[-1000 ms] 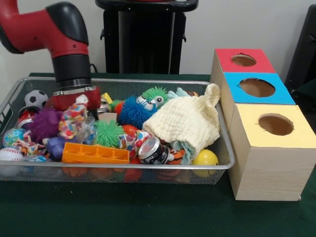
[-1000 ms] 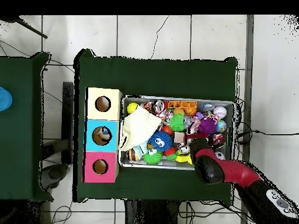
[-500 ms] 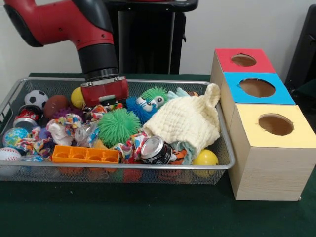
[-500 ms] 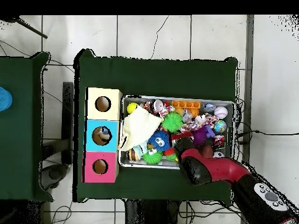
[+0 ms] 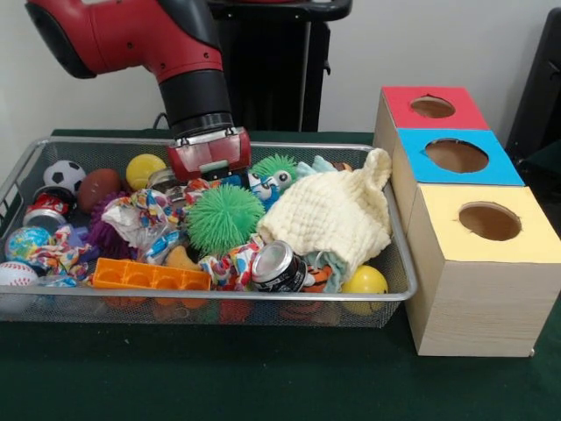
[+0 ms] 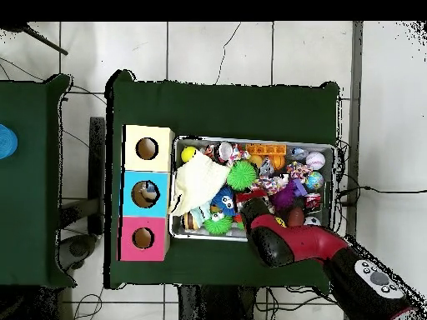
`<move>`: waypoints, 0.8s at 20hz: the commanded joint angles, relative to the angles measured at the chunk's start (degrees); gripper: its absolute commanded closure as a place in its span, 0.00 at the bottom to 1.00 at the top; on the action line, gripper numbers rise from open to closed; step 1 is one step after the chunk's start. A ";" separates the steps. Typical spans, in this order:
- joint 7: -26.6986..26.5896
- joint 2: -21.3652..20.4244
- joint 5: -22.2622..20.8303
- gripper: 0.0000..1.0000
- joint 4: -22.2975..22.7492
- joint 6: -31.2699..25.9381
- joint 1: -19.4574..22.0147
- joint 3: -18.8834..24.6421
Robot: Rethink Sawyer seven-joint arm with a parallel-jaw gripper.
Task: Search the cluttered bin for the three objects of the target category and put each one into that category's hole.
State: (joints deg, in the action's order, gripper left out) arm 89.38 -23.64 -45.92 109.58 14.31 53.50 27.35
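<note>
On the green desk (image 5: pixel 263 377) stood a wire mesh bin (image 5: pixel 399 281) crammed with toys, beside a wooden box (image 5: pixel 478 298) with red, blue and yellow holed tops. The gripper (image 5: pixel 210 156) hung low over the bin's back, just behind a green spiky ball (image 5: pixel 223 219); whether it was clenched or released could not be told. A cream knitted hat (image 5: pixel 329 215) lay beside a small can (image 5: pixel 276 266).

The wire mesh bin (image 5: pixel 399 263) is showing thin metal. The cream cloth (image 5: pixel 329 215) is looking soft and knitted, the can (image 5: pixel 274 266) shiny, and the boxes (image 5: pixel 478 303) matt wood-grained.
</note>
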 commanded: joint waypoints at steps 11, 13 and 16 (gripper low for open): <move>3.04 -12.75 14.70 0.00 2.25 -33.35 -1.19 0.22; 3.78 -15.84 17.78 0.00 3.96 -37.33 -1.01 1.36; 1.93 -19.58 20.57 0.00 4.88 -42.35 -0.19 3.08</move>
State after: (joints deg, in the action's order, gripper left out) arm 89.38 -34.97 -31.72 112.45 -17.08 52.83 27.01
